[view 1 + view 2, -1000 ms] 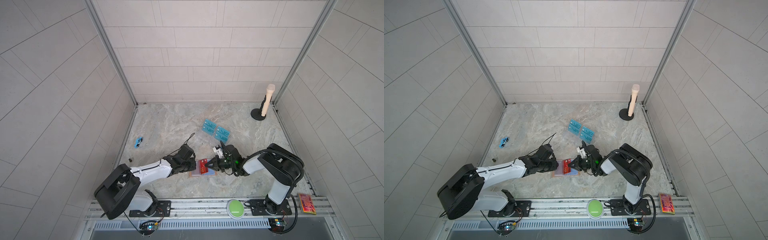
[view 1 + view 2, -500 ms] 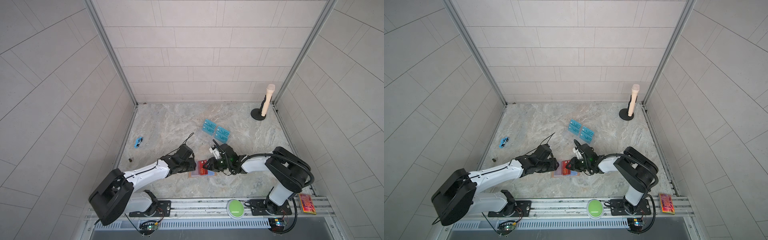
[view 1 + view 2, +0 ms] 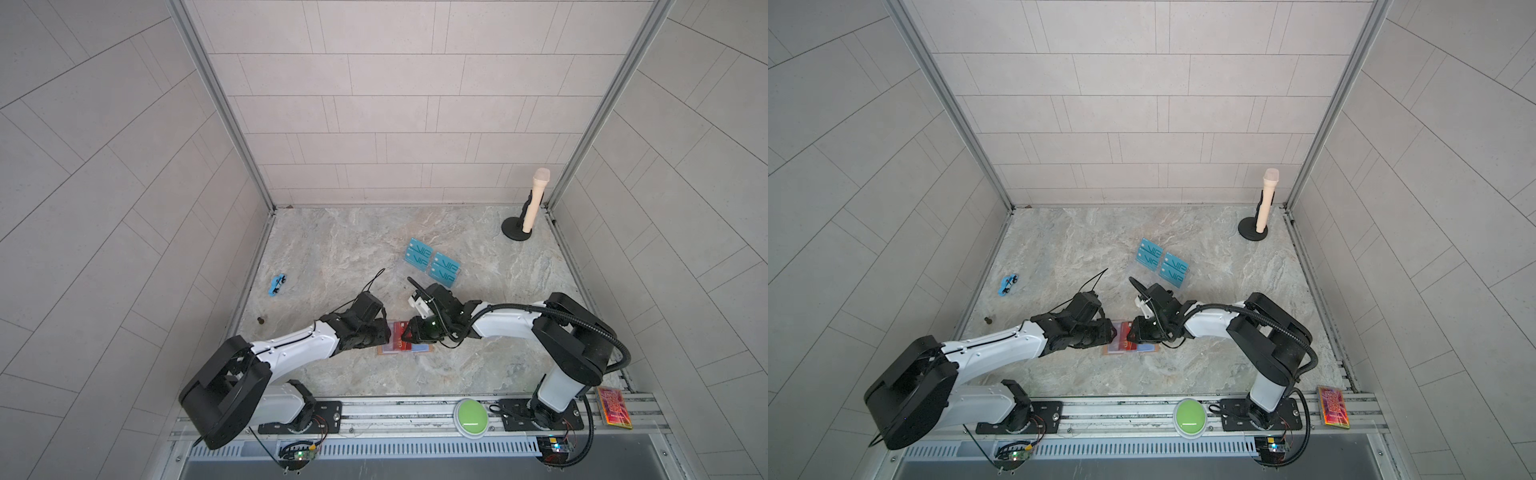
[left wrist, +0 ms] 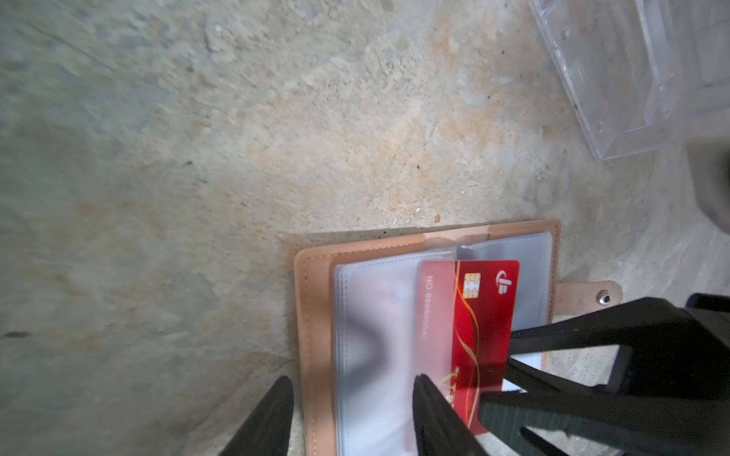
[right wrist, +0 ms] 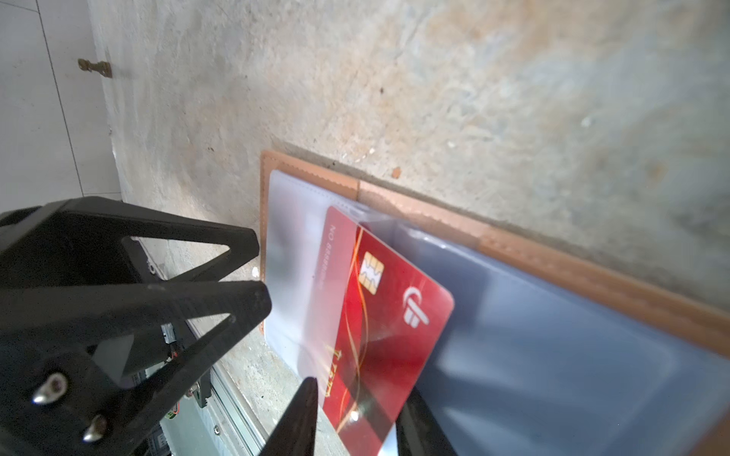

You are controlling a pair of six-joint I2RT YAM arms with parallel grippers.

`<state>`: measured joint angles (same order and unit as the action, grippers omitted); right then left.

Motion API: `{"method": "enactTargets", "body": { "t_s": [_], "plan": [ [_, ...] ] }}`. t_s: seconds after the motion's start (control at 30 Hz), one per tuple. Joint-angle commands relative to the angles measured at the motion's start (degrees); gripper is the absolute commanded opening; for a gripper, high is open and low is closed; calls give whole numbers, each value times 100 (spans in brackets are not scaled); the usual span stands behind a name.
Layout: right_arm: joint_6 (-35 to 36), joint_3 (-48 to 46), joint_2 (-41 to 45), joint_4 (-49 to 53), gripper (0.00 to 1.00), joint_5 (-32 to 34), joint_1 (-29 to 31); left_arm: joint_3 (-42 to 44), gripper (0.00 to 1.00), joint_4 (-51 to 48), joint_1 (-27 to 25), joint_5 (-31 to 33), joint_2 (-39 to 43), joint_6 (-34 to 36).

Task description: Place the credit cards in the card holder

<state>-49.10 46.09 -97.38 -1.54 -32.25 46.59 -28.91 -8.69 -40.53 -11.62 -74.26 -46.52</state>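
The tan-pink card holder (image 3: pixel 386 351) (image 4: pixel 316 316) (image 5: pixel 553 252) lies open on the stone floor. A red credit card (image 3: pixel 400 330) (image 4: pixel 486 316) (image 5: pixel 395 316) is part-way inside one of its clear sleeves. My left gripper (image 3: pixel 388 332) (image 4: pixel 351 410) is open, straddling the holder's outer edge and clear pages. Facing it, my right gripper (image 3: pixel 409 334) (image 5: pixel 355 418) is also open, one finger on each side of the red card's free end without pinching it. Several teal credit cards (image 3: pixel 432 264) (image 3: pixel 1163 266) rest in a clear stand farther back.
The clear acrylic stand (image 4: pixel 616 79) is close behind the holder. A cream microphone on a black base (image 3: pixel 530 208) stands back right. A blue toy (image 3: pixel 277 285) and a small brown object (image 3: pixel 261 320) lie left. A green button (image 3: pixel 471 417) and a patterned slab (image 3: pixel 614 407) sit on the front rail.
The right gripper has gone from shut to open. The right gripper has let go of the red card, which stays part-way in the sleeve, and has shifted slightly left.
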Motion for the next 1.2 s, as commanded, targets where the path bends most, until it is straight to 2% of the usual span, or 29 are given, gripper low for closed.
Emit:
{"method": "enactTargets", "body": {
  "t_s": [0.0,0.47,0.8,0.93,1.07,1.17],
  "plan": [
    [146,183,-137,503,36,181,134,194,51,340,22,-143,-33,-38],
    [751,1118,-507,1559,36,717,386,313,50,694,18,-261,-36,-50],
    [923,1496,-803,1538,36,545,448,293,51,834,19,-358,-18,-94],
    [1062,1448,-660,1624,36,603,467,228,51,713,19,-329,-5,-94],
    [1271,1469,-276,2337,39,1323,455,189,51,530,19,-181,67,-86],
    [1348,1388,-58,2518,44,1348,346,158,51,449,20,-126,78,-92]
  ]
}}
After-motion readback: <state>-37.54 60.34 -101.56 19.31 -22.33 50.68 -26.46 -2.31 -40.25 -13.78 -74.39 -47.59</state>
